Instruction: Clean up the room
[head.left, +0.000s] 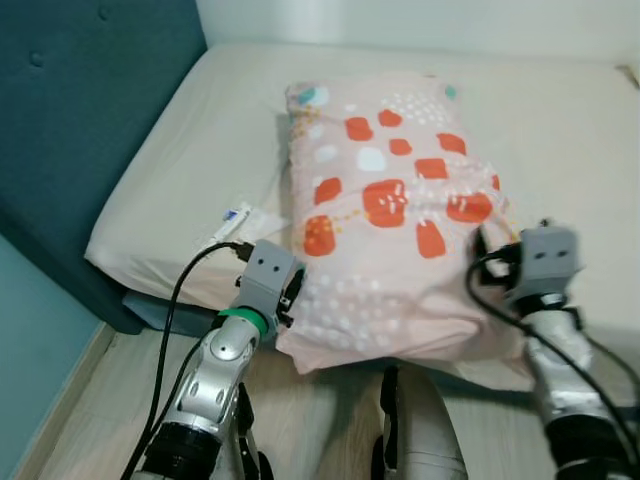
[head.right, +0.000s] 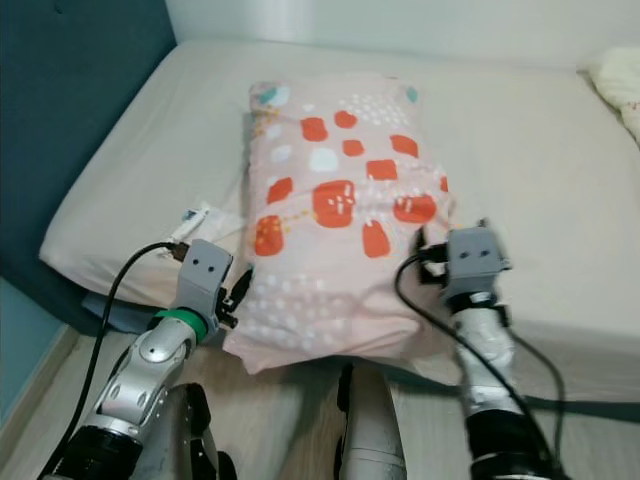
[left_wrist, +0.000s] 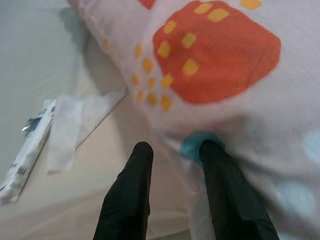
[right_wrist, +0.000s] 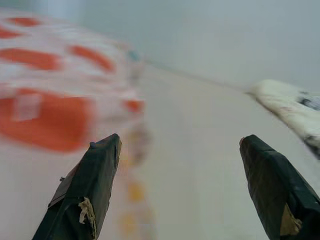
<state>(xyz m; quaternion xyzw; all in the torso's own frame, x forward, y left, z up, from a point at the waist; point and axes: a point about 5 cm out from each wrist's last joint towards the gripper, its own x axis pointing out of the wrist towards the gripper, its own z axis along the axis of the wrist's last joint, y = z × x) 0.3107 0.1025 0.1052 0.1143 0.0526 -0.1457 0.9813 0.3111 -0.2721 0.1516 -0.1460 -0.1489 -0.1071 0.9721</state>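
A pink pillow (head.left: 390, 210) with orange patches lies lengthwise on the beige bed (head.left: 570, 130), its near end hanging over the bed's front edge. My left gripper (left_wrist: 175, 149) is at the pillow's near left corner. It is open by a small gap, and one fingertip (left_wrist: 212, 150) presses into the fabric at a teal spot. My right gripper (right_wrist: 180, 142) stands wide open at the pillow's right side, level with the mattress, with nothing between its fingers (right_wrist: 92, 170). Both wrists (head.left: 268, 270) flank the pillow's near end.
A small wrapper and a piece of white paper (head.left: 240, 220) lie on the sheet just left of the pillow. A teal headboard (head.left: 90, 120) runs along the left. A white cloth item (head.right: 620, 80) sits at the bed's far right. Wooden floor (head.left: 90, 400) lies below.
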